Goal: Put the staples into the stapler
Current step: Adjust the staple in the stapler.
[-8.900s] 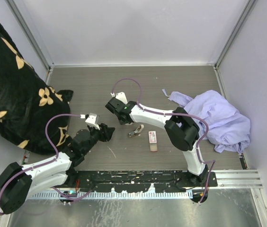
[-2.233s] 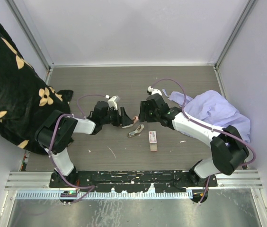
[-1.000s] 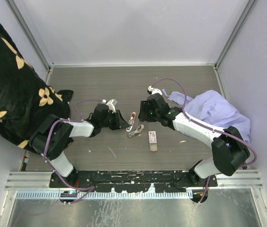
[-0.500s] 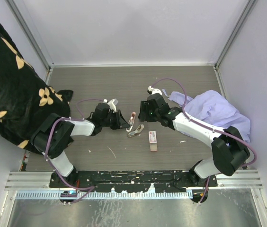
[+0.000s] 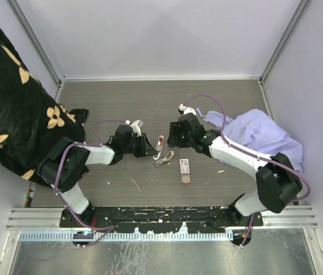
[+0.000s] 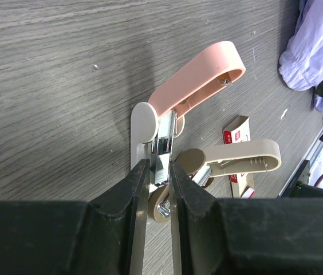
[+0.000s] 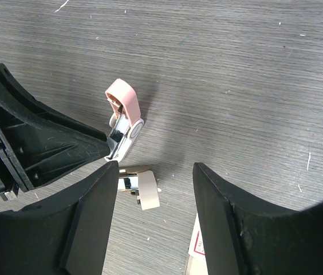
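A pink-lidded stapler (image 5: 160,142) stands on the table with its lid swung open; it also shows in the left wrist view (image 6: 199,80) and the right wrist view (image 7: 124,112). My left gripper (image 5: 152,151) (image 6: 160,166) is shut on the stapler's metal magazine. A beige stapler (image 5: 164,158) (image 6: 236,157) (image 7: 140,188) lies just in front of it. The staples, a small red-and-white box (image 5: 185,167) (image 6: 237,129) (image 7: 197,243), lie to the right of both. My right gripper (image 5: 173,140) (image 7: 156,169) is open and empty, hovering above the staplers.
A crumpled lilac cloth (image 5: 264,140) lies at the right. A black blanket with tan flowers (image 5: 12,103) fills the left side. Small white specks dot the wood-grain table (image 5: 127,103). A metal rail (image 5: 161,220) runs along the near edge.
Since 8.9 s ago the left arm has swung in to the staplers, the right one has risen and drawn back to the right, and the left gripper has closed on the pink stapler. Over the last second almost nothing has moved.
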Robot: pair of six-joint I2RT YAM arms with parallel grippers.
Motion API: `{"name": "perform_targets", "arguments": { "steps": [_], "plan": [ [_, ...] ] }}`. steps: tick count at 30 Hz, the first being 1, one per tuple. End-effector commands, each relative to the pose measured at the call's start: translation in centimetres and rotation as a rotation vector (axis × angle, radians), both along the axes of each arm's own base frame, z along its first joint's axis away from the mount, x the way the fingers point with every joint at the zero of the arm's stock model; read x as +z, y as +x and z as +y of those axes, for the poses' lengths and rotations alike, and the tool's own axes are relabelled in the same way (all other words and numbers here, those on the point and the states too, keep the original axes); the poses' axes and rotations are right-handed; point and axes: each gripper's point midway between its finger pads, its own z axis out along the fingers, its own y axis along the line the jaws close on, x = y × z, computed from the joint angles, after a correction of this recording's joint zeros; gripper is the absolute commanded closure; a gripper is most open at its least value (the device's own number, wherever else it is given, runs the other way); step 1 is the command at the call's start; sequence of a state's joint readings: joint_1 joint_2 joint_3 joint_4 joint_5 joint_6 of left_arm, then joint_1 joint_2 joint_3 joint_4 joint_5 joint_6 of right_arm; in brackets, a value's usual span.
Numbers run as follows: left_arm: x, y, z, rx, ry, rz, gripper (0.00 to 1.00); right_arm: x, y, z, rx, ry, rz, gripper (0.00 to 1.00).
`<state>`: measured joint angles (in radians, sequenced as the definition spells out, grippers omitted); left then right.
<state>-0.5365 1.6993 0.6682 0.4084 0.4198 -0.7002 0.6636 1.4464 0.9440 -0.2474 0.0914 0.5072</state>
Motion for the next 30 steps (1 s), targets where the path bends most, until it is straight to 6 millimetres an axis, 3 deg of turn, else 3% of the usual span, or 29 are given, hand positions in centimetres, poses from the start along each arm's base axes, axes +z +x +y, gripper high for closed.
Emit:
{"name": "perform_targets", "arguments": {
  "steps": [1, 30],
  "plan": [
    [3.05, 0.71, -1.06, -0.016, -0.061, -0.064, 0.79, 1.47, 0.68, 0.31, -0.006, 0.033, -0.042, 0.4],
    [3.51, 0.38, -1.43, -0.029, 0.019, -0.099, 0.82, 1.51, 0.52, 0.03, -0.013, 0.032, -0.046, 0.41]
  ]
}}
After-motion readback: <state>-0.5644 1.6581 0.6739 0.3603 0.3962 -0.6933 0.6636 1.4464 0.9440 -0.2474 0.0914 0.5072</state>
